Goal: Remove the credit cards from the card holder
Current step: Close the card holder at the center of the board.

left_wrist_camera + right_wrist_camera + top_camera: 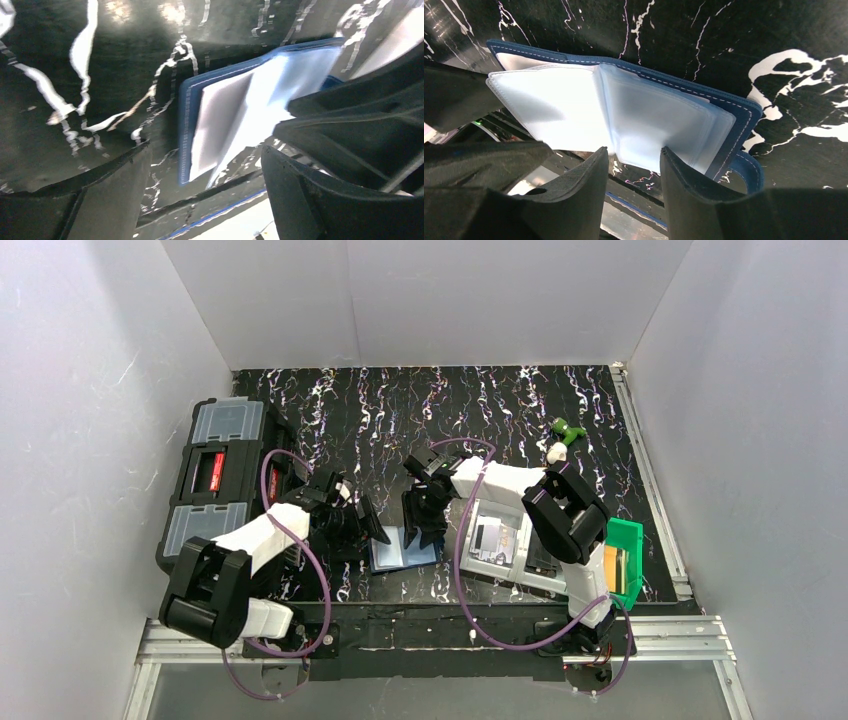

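The navy card holder [403, 552] lies open on the black marbled table near the front edge, its pale blue plastic sleeves [649, 115] facing up and its snap tab [751, 170] sticking out on one side. I see no credit cards in the sleeves. My left gripper [205, 147] hovers open at the holder's [235, 105] left edge, with nothing between its fingers. My right gripper [634, 150] stands open too, its fingertips at the near edge of the sleeves with nothing between them. Flat card-like rectangles [497, 540] lie on a pale tray [478, 565] to the right.
A black toolbox [215, 480] with clear lids stands at the left. A green bin [626, 540] sits at the right front and a small green object [567, 430] further back. White walls close in three sides. A metal rail [450, 635] runs along the front.
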You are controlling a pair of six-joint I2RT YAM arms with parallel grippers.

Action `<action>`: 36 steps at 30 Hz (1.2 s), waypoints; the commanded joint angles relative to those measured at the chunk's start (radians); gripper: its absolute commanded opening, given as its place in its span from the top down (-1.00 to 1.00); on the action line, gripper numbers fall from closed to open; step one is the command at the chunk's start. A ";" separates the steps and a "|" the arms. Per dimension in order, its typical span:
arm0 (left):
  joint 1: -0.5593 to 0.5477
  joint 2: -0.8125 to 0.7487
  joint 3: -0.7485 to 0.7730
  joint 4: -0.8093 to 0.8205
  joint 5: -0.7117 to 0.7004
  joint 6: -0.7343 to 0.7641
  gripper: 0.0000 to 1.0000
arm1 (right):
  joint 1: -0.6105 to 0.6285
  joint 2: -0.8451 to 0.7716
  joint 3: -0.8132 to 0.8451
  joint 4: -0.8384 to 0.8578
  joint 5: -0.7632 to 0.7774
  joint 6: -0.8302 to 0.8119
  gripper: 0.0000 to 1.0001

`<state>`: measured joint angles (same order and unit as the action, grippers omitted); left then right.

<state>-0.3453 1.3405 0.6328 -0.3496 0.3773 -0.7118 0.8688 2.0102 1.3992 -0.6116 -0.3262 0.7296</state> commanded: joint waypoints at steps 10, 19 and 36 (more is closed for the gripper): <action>0.006 0.038 -0.086 0.219 0.117 -0.078 -0.02 | -0.003 0.021 -0.038 0.021 0.001 -0.009 0.00; 0.006 0.007 0.036 -0.050 -0.033 -0.006 0.97 | -0.003 -0.002 -0.014 0.005 -0.013 -0.019 -0.01; 0.005 0.012 0.273 -0.423 -0.222 0.195 0.83 | -0.001 -0.121 0.101 -0.081 -0.002 -0.069 -0.15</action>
<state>-0.3416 1.3389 0.8606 -0.6753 0.2019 -0.5735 0.8661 1.9365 1.4687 -0.6567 -0.3447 0.6809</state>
